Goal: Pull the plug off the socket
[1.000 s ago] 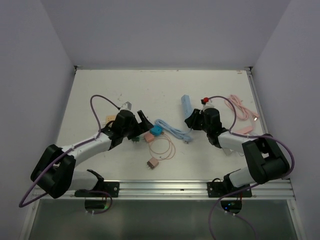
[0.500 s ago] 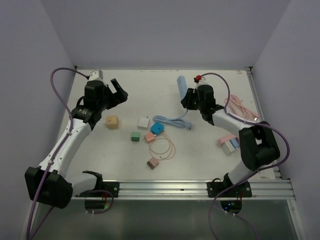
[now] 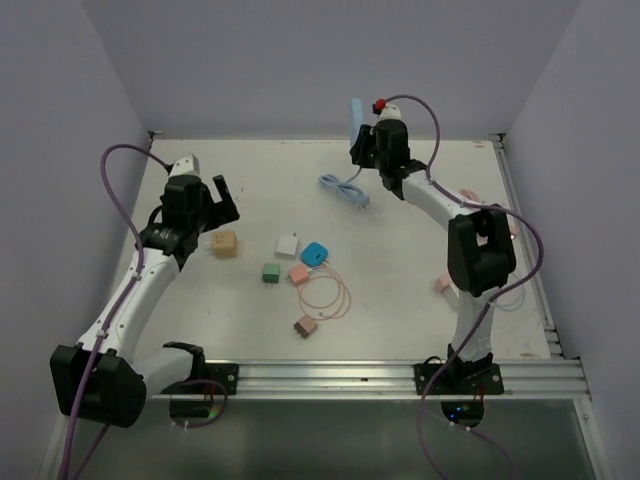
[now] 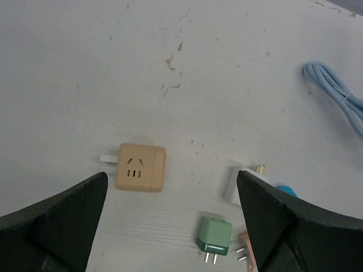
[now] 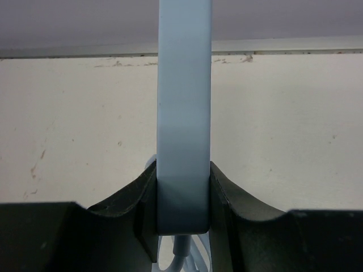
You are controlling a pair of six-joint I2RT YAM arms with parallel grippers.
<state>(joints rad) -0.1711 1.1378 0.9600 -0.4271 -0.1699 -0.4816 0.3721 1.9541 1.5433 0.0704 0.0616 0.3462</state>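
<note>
Right claw [image 5: 182, 195] clamps the pale blue socket strip [image 5: 184, 85] upright above the bench [image 3: 400, 300], its blue cable [image 3: 342, 188] trailing down beneath it. Left claw [image 4: 170, 215] hangs spread wide, gripping nothing, over a tan cube socket [image 4: 140, 167] with a white stub [image 4: 108, 158] on its side.

Lighting: bright, even, diffuse, from overhead. Shadows: faint, soft, tight under small things on the worktop [image 3: 420, 290]. Overhead view: sharp; walls [image 3: 60, 90] tinted lilac. Left wrist view: worktop crisp; fingers [image 4: 57, 221] of the left hand [image 4: 171, 184] dark, slightly soft. Right wrist view: pale blue strip [image 5: 184, 113] close to lens, mildly blurred.
</note>
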